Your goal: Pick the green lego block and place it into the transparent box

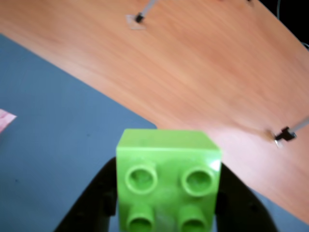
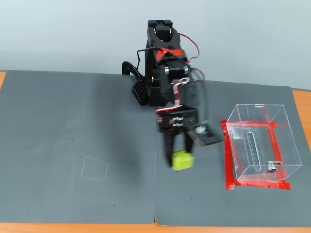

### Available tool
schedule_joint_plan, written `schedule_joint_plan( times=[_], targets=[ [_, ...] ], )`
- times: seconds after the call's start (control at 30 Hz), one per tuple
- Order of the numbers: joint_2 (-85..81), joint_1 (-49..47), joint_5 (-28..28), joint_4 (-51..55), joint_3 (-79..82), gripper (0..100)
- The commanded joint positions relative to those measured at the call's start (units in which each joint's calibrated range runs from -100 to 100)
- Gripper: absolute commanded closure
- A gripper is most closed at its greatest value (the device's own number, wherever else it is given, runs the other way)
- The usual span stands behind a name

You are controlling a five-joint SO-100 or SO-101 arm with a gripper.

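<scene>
Grey mats (image 2: 73, 145) cover most of a wooden table (image 2: 194, 229) in the fixed view, with a pale wall behind and the wood showing only as thin strips at the near edge and the corners. Taking the transparent box (image 2: 260, 145) as the landmark: it stands on the right-hand mat, red tape (image 2: 257, 184) framing its base, a slot in its floor and a small metal latch (image 2: 271, 167) by its near wall, and its interior looks bare. Its clear walls are hard to trace against the mat.

Left of the box, apart from it, the arm (image 2: 167, 73) reaches forward and down, its lower links slightly blurred. The gripper (image 2: 181, 158) hangs left of the box's near corner with the green lego block (image 2: 182, 159) between its black fingers (image 2: 167, 148); whether the block clears the mat cannot be told from this view. Farther left of the box, a faint square outline (image 2: 95, 168) marks the mat.

The wrist view shows the block (image 1: 168, 179) close up, studs toward the camera, its lower edge cut off by the frame. Both fingers (image 1: 91, 203) press against its sides, closed to the brick's width. The box is out of this view; mat (image 1: 58, 121) and wood (image 1: 203, 72) lie beyond
</scene>
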Motion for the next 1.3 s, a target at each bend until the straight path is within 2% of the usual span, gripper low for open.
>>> schedule_joint_plan(
  times=[0.0,0.23,0.5,0.9,1.27],
  targets=[
    [-4.5,-7.0,-0.2,-0.7,0.6,91],
    [-4.4,-19.6,-0.2,-0.8,0.0,91],
    [-3.9,-29.1,-0.2,-9.6,0.9,91],
    [4.4,-35.5,-0.2,-10.6,-0.1,91],
    [9.2,-37.3,-0.2,-11.0,-0.9,91]
  ],
)
